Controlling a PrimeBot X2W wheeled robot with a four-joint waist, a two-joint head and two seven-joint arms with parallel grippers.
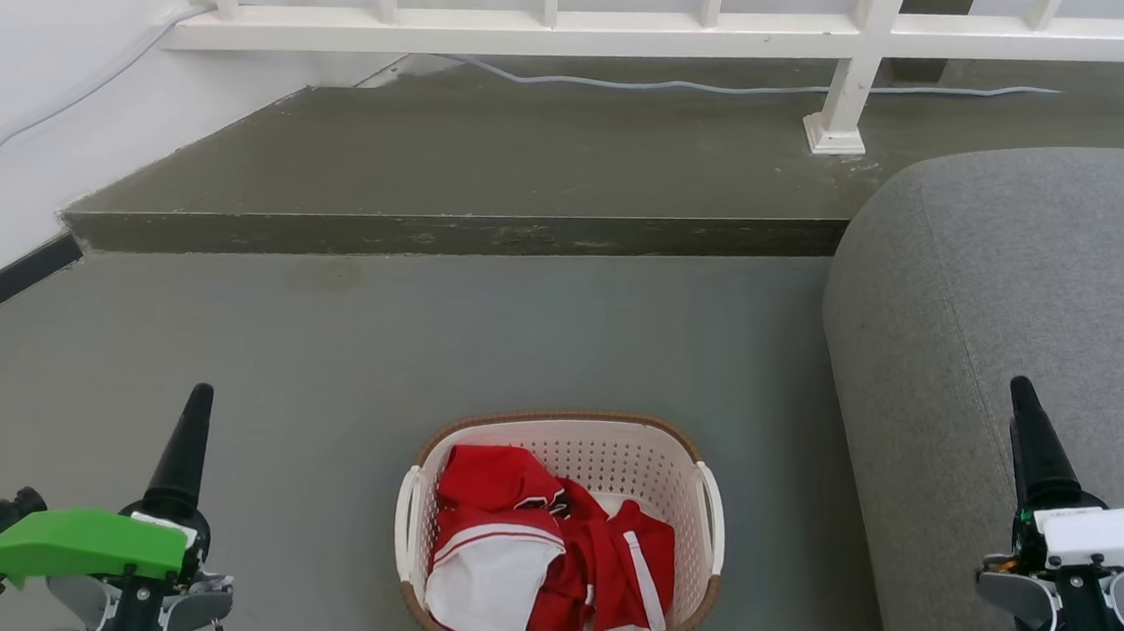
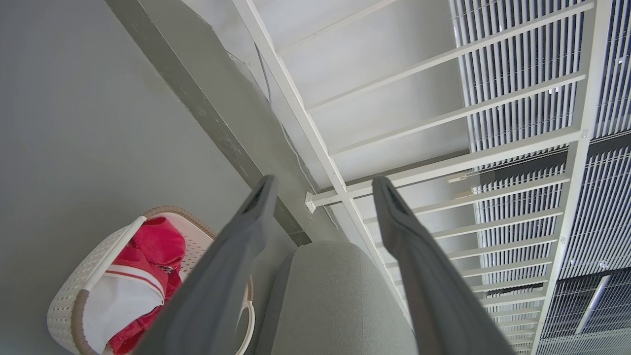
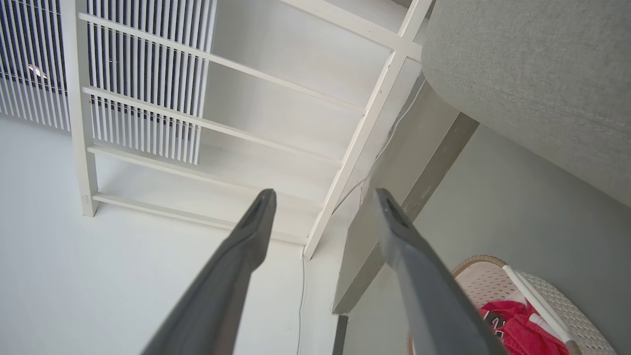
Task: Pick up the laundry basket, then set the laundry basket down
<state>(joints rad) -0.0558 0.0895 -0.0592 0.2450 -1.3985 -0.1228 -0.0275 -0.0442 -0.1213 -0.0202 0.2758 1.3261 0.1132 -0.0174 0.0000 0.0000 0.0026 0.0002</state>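
Our left tool (image 2: 323, 185) and right tool (image 3: 323, 195), both spread, flank the basket (image 1: 611, 460) on the floor (image 1: 318, 357); its handles (image 1: 402, 524) face sideways, the left tool slightly nearer.

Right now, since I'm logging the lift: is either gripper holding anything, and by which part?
Nothing is held: the left gripper and right gripper are open, clear of the laundry basket.

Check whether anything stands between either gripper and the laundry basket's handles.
Nothing visible does. Bare floor separates the left gripper from the laundry basket. The right gripper hangs by the grey sofa, which sits beside the basket, apart from it, so that side handle seems reachable.
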